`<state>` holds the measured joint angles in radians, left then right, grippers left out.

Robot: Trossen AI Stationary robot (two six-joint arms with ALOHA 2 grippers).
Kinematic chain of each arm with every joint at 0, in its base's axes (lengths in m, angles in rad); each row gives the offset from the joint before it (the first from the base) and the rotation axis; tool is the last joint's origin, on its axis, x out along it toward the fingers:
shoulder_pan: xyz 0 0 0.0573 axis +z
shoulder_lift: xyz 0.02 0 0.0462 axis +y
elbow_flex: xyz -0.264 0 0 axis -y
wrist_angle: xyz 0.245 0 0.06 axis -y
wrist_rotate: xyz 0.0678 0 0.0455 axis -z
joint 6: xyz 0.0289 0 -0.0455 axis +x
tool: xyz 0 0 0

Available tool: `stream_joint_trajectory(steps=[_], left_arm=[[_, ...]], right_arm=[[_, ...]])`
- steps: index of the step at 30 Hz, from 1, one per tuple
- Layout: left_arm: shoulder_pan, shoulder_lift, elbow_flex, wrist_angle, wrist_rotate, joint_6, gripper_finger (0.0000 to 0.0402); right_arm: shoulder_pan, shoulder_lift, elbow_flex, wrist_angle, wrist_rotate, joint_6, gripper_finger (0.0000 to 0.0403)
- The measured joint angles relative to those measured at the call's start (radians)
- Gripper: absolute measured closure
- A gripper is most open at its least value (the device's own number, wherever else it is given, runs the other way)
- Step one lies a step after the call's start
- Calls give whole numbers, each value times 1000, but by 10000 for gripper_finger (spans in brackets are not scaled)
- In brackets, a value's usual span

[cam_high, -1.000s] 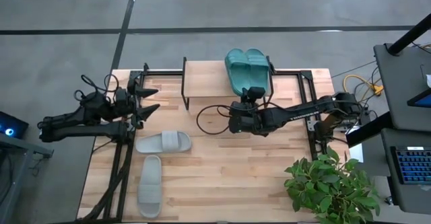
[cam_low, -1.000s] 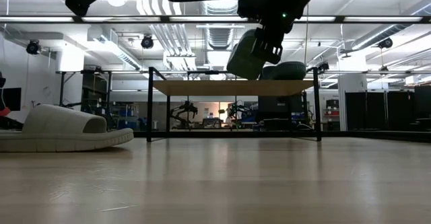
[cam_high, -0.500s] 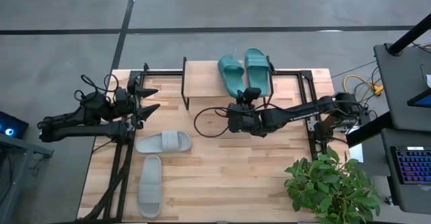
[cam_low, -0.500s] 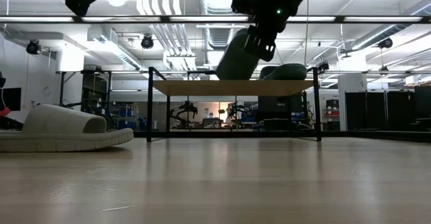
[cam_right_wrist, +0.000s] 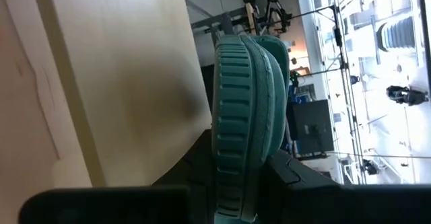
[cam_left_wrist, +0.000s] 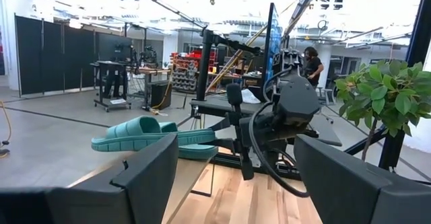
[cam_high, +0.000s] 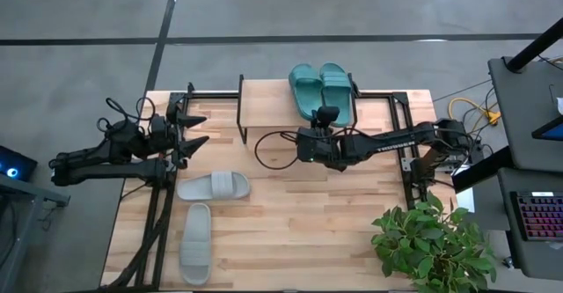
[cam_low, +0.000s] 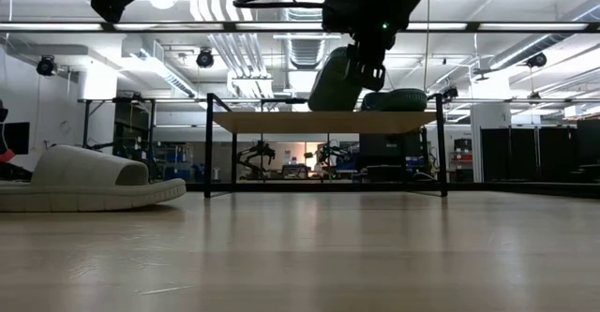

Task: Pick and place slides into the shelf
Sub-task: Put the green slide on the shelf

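Note:
The shelf [cam_high: 268,101] stands at the table's far edge. One teal slide [cam_high: 335,85] lies flat on the right end of its plank. Beside it a second teal slide [cam_high: 305,89] [cam_low: 336,80] slants over the plank with its far end low, and my right gripper [cam_high: 326,115] is shut on it. Whether that low end touches the plank, I cannot tell. Two light grey slides [cam_high: 214,186] [cam_high: 195,243] rest sole-down on the table at the near left. My left gripper [cam_high: 195,130] hangs open at the table's left, touching nothing. My right gripper pinches the teal slide's near end [cam_right_wrist: 232,177] between its two fingers, across the thickness of the sole. The fingers reach in from the table's near side, almost level and slanting slightly down. The slide runs away from them along their line, sole down and tilted, its near end raised.
The shelf plank's left part [cam_high: 264,108] is bare wood. Black frame rails [cam_high: 403,135] run along the table's right and left sides. A cable loop [cam_high: 266,152] hangs from the right arm. A potted plant [cam_high: 431,245] stands at the near right corner.
My right gripper has rolled at the wrist. The held teal slide, which overlapped the resting one, swung its far end toward the table's left and then came partly back. It now lies beside the other slide, still tilted above the plank.

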<state>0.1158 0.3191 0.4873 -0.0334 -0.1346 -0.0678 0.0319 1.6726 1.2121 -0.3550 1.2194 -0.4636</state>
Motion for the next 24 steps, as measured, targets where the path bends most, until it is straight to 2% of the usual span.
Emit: stream_joint_trajectory(steps=[5, 9, 24], left_arm=[[0, 0, 0, 0, 0, 2, 120], [0, -1, 0, 0, 0, 2, 120], [0, 0, -1, -2, 0, 3, 120]], right_arm=[[-3, 0, -2, -7, -6, -17, 352], [-14, -1, -2, -7, -59, -20, 352], [-61, -1, -5, -8, -74, -45, 352]])
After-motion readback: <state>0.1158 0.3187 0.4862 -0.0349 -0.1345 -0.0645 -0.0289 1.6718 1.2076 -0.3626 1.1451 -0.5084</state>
